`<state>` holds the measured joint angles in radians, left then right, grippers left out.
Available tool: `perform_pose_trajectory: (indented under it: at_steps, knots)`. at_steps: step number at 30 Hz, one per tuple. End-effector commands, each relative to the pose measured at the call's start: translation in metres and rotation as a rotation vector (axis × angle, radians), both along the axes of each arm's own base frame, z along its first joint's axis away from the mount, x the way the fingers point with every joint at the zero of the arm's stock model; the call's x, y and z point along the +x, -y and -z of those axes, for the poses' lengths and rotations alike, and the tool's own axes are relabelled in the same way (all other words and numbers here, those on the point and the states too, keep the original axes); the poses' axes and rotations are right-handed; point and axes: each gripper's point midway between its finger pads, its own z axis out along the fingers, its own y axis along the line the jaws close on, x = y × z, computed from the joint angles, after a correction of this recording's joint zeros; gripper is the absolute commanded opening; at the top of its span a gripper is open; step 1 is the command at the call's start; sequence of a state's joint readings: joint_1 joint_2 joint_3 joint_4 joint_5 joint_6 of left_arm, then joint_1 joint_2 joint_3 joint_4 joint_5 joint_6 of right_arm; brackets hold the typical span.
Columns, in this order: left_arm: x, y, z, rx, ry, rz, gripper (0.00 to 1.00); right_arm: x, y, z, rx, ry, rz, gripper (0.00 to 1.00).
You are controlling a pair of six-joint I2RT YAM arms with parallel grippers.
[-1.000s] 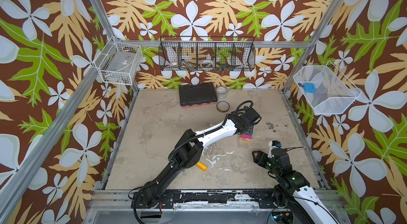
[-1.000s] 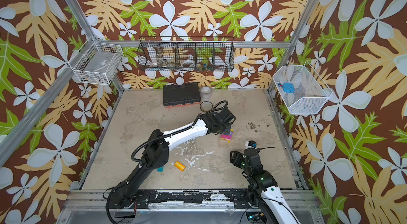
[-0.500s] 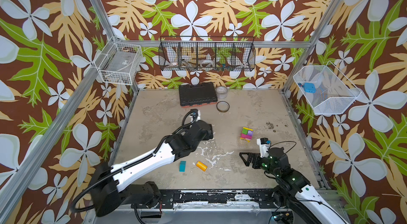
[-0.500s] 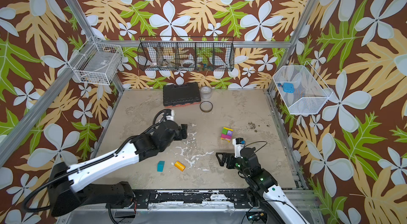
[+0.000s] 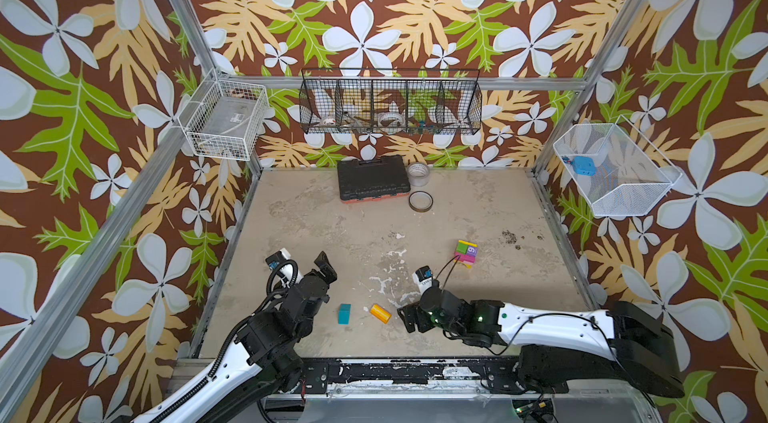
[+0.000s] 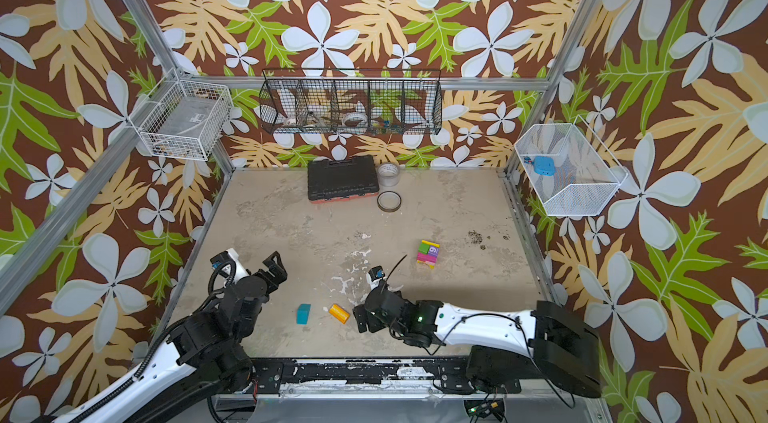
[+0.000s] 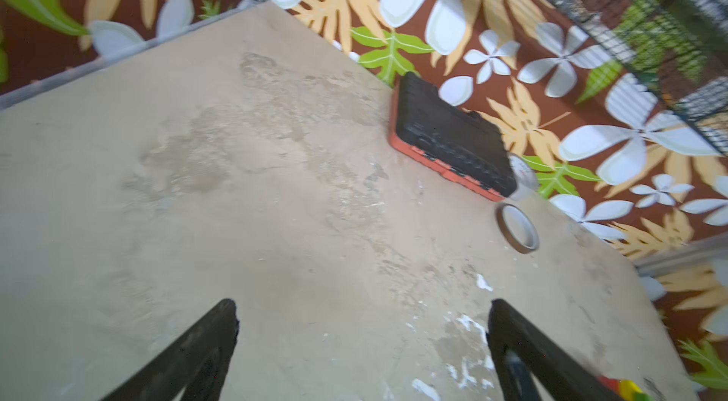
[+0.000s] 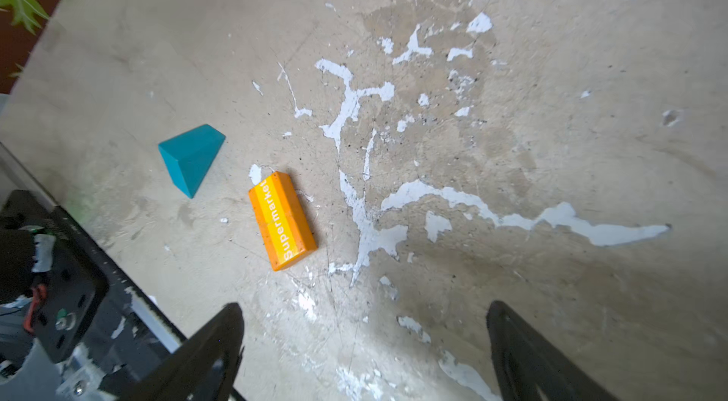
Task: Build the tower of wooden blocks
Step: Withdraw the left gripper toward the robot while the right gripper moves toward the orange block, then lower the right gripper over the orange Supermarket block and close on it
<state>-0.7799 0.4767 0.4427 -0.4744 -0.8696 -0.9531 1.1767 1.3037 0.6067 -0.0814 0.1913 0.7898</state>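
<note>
We are reaching in over the near edge of the desk (image 5: 457, 213) with both arms. Our left fingers (image 7: 189, 355) are standing wide apart near the left edge, up above the desk and pointing toward the far edge. They are gripping nothing, and in the left wrist view only bare desk is showing between them. Our right fingers (image 8: 205, 351) are spread wide too. They are sitting low near the middle of the near edge and pointing toward the left edge, and they are empty as well.

Just beside the right fingers an orange block (image 5: 380, 313) is lying flat, not touching them. In the right wrist view it is showing the word "Supermarket". A teal block (image 5: 344, 313) shaped like a wedge is sitting just beside it, toward the left edge, with a small gap between the two.

Farther in, on the right half of the desk, the tower (image 5: 466, 253) is standing alone, well apart from both sets of fingers. On its top we are seeing a green block (image 5: 460, 248) and a purple cube (image 5: 471, 251) with a white number, side by side. Yellow and pink blocks are showing under them.

At the far edge a black tool case (image 5: 371, 177) is lying flat. A clear tape roll (image 5: 418, 174) is standing just beside its right end, and a thin tape ring (image 5: 420, 201) is lying a little nearer to us.
</note>
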Motion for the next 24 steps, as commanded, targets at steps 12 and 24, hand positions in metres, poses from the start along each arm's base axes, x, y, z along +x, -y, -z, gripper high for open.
perform_pose_trajectory:
  at_steps: [12,24]
  knots:
    - [-0.012,-0.033,0.013,0.004,0.057,-0.143,1.0,-0.015,-0.043,0.041,-0.17,-0.034,-0.062,0.92]
    - [-0.007,-0.027,0.017,0.046,0.016,-0.142,1.0,0.001,-0.014,0.061,-0.288,-0.023,0.044,0.91]
